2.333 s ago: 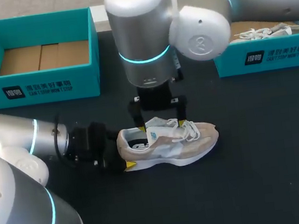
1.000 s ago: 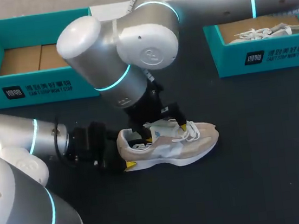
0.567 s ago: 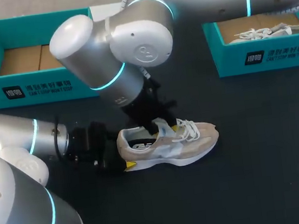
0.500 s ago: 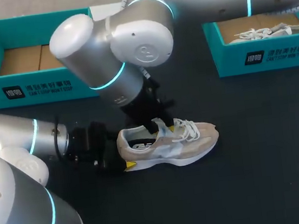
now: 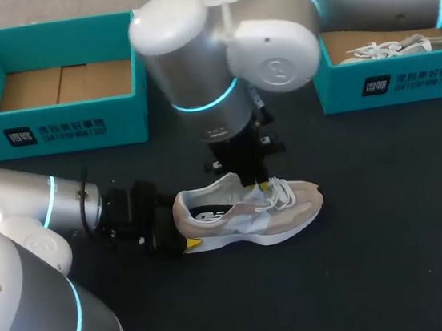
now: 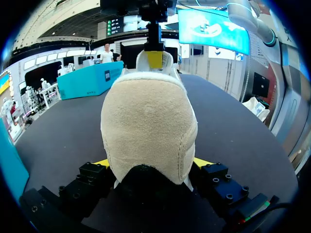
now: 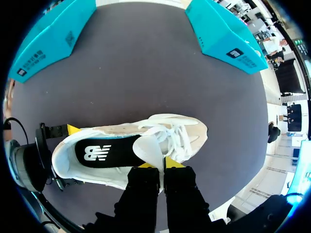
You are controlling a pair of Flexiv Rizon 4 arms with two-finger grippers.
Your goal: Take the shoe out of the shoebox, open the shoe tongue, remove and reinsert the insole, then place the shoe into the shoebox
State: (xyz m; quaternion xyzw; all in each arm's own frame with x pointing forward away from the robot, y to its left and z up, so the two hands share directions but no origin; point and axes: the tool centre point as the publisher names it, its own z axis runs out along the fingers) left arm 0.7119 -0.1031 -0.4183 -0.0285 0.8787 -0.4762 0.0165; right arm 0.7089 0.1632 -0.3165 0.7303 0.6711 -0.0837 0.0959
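A beige and white shoe (image 5: pixel 251 213) lies on its sole on the black table, toe to the right. My left gripper (image 5: pixel 182 233) holds its heel (image 6: pixel 148 126), one yellow-tipped finger (image 6: pixel 101 163) pressed on each side. My right gripper (image 5: pixel 256 187) comes down from above onto the laces area. In the right wrist view it (image 7: pixel 162 165) is shut on the white tongue (image 7: pixel 148 148), which stands lifted. The black insole (image 7: pixel 104 151) with a white logo lies inside the shoe. From the left wrist view, the right gripper's yellow tip (image 6: pixel 154 59) shows beyond the heel.
An open teal shoebox (image 5: pixel 55 125) with a cardboard floor stands at the back left. A second teal box (image 5: pixel 388 84) at the back right holds another shoe (image 5: pixel 388 48). Black tabletop (image 5: pixel 362 261) lies in front of and to the right of the shoe.
My right gripper went from open over the tongue to shut on it, and the right arm's wrist swung round to the right above the shoe. The left arm and shoe stayed put.
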